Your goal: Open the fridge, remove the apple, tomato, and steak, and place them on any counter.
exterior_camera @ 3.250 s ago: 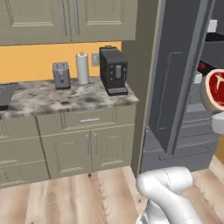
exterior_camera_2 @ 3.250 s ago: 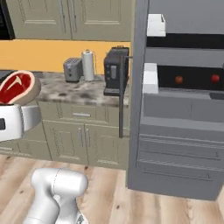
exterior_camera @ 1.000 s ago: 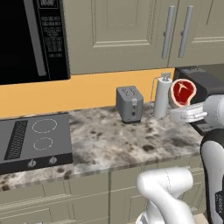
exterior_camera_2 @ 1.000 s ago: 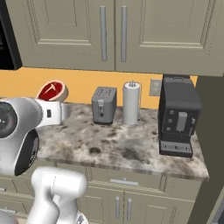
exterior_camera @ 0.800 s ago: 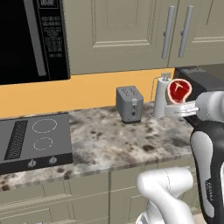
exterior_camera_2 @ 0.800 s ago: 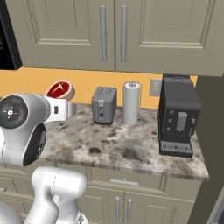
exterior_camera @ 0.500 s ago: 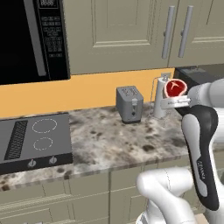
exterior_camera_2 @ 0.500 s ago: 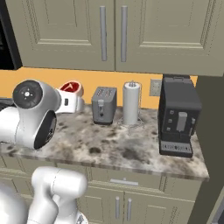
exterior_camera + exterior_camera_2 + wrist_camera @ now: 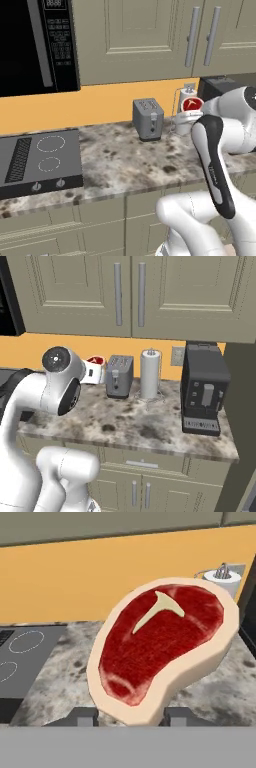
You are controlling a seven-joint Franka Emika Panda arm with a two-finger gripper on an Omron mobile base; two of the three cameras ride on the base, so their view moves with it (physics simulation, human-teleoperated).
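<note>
Counter (image 9: 125, 165) bare in front; toaster (image 9: 148, 119), towel roll (image 9: 150, 375) behind.

Speckled counter (image 9: 125, 428) with toaster (image 9: 119, 376), paper-towel roll (image 9: 149, 375), coffee machine (image 9: 203, 388), cooktop (image 9: 37, 161).

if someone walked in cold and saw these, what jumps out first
The raw red steak with its pale fat rim, pinched upright in the gripper above the speckled counter. Next, the big white arm sweeping across both base views, carrying the steak toward the grey toaster and the paper towel roll by the orange wall. The black coffee machine stands at the counter's right end and the cooktop at its left.
</note>
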